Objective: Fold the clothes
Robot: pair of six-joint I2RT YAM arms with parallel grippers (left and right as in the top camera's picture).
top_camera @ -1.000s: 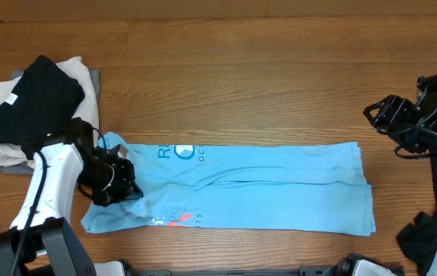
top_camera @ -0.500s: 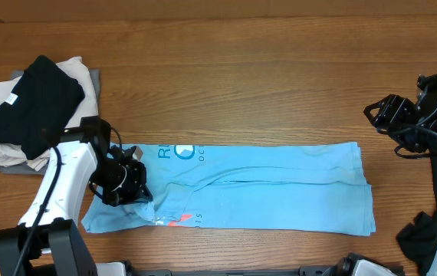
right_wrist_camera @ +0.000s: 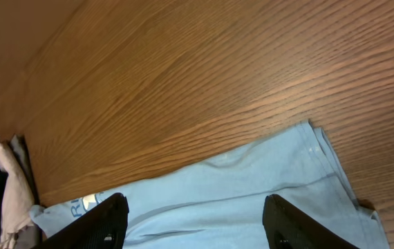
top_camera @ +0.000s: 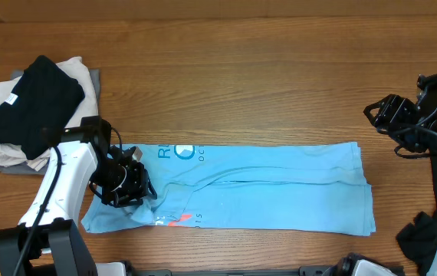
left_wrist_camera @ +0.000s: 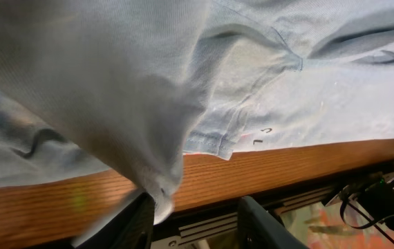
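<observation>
Clothes are partly dealt with, by my reading: a stack of black, white and grey garments (top_camera: 27, 107) is sitting just past the left end of the blue T-shirt (top_camera: 280, 188). The shirt itself is lying on the table (top_camera: 241, 69) as a long band, its sides seemingly turned in already. The crosswise folds are probably what is left.

The left gripper (top_camera: 130, 190) is working at the shirt's left end, where cloth is bunching. In the wrist view, fabric is draping over one finger (left_wrist_camera: 142, 228) and the fingers are showing apart, so I cannot tell whether it is pinching the shirt. The right gripper (top_camera: 379, 115) is hanging released and empty, well apart from the shirt's right end.

Bare wood is lying open beyond the shirt's far edge. Its near edge is running close to the table's front, leaving little room there. A dark garment (top_camera: 414, 234) is lying near the shirt's right near corner.
</observation>
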